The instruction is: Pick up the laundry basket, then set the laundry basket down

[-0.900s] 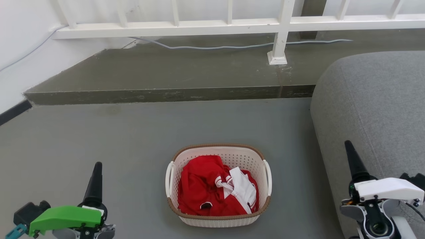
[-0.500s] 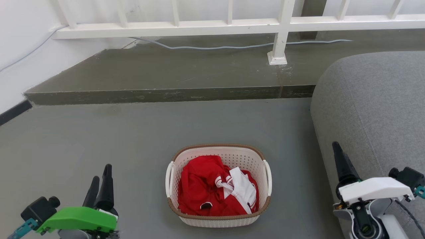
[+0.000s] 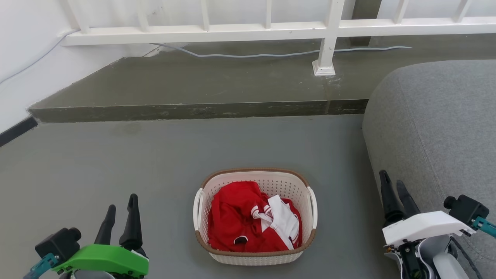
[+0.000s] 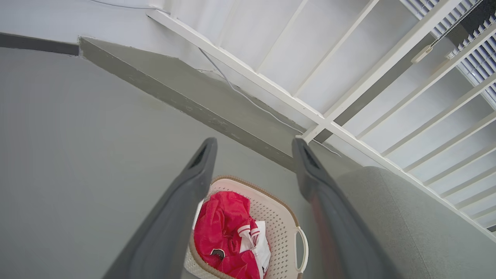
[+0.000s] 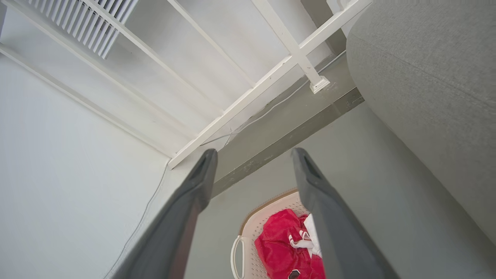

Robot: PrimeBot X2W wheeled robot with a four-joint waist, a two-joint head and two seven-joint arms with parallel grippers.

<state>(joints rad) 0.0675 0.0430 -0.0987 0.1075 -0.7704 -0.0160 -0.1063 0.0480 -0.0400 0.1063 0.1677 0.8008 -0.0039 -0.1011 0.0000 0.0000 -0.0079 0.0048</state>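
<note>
Cream perforated plastic with a brown rim: the basket (image 3: 252, 259) sits on the grey floor (image 3: 155, 162), low in the middle of the head view, between the two grippers and touched by neither. Red and white clothes (image 3: 232, 217) lie bunched inside it, and a white handle shows on each short side. The left gripper (image 3: 122, 203) is at the lower left, well apart from the basket, its two dark fingers spread with floor showing between them. The right gripper (image 3: 391, 178) is at the lower right, fingers parted too, in front of the grey sofa (image 3: 434, 128) on the right side. In the left wrist view the left gripper (image 4: 254, 141) has a wide gap, and the basket (image 4: 281, 223) lies beyond, low between the fingers. In the right wrist view the right gripper (image 5: 254, 152) is likewise wide apart, with the basket (image 5: 250, 238) partly behind one finger. Behind the basket a raised step (image 3: 193, 110) runs across, carrying a white railing (image 3: 232, 29) and a pale cable (image 3: 252, 55)
</note>
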